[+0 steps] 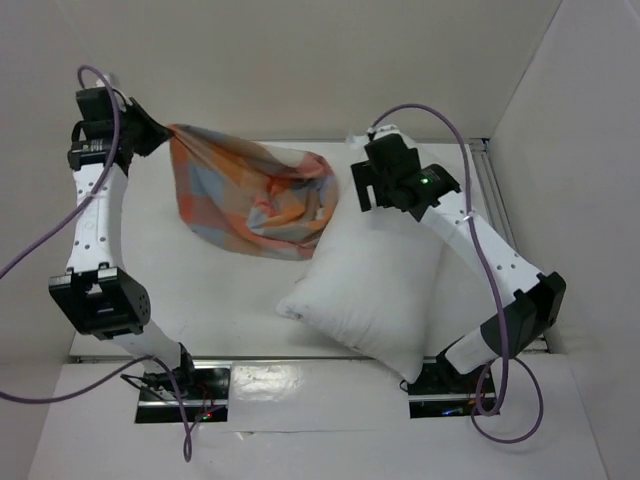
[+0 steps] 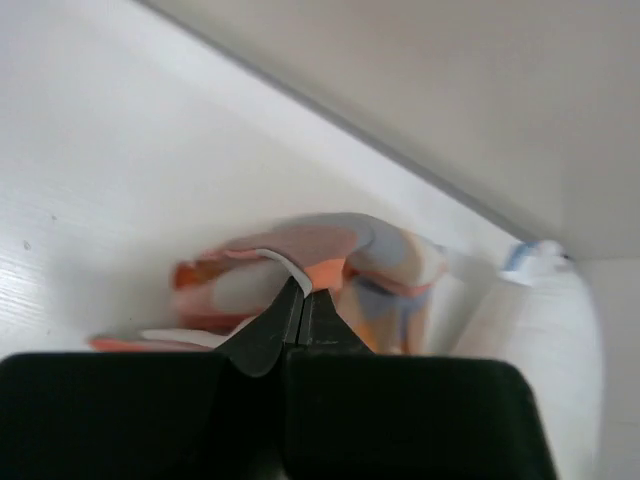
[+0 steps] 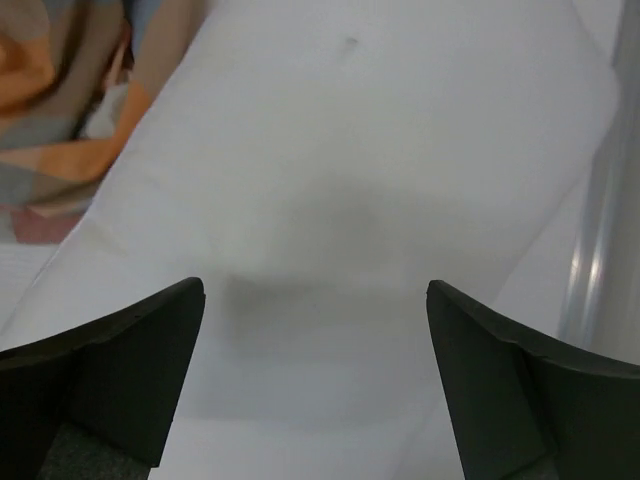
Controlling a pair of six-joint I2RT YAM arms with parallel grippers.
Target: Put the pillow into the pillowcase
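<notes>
The checked orange, blue-grey and tan pillowcase (image 1: 250, 195) lies bunched at the back of the table, one corner lifted up to the left. My left gripper (image 1: 158, 132) is shut on that corner. In the left wrist view the jaws (image 2: 300, 295) meet with a fabric edge pinched between them, and the pillowcase (image 2: 350, 250) hangs beyond. The plump white pillow (image 1: 375, 285) lies at the middle right, its far corner touching the pillowcase. My right gripper (image 1: 362, 192) hovers over the pillow's far end. The right wrist view shows it (image 3: 315, 290) open above the pillow (image 3: 380, 150), holding nothing, with the pillowcase (image 3: 60, 100) at top left.
White walls close in the table at the back and on both sides. A metal rail (image 1: 495, 190) runs along the right edge, seen also in the right wrist view as a rail (image 3: 600, 250). Purple cables loop off both arms.
</notes>
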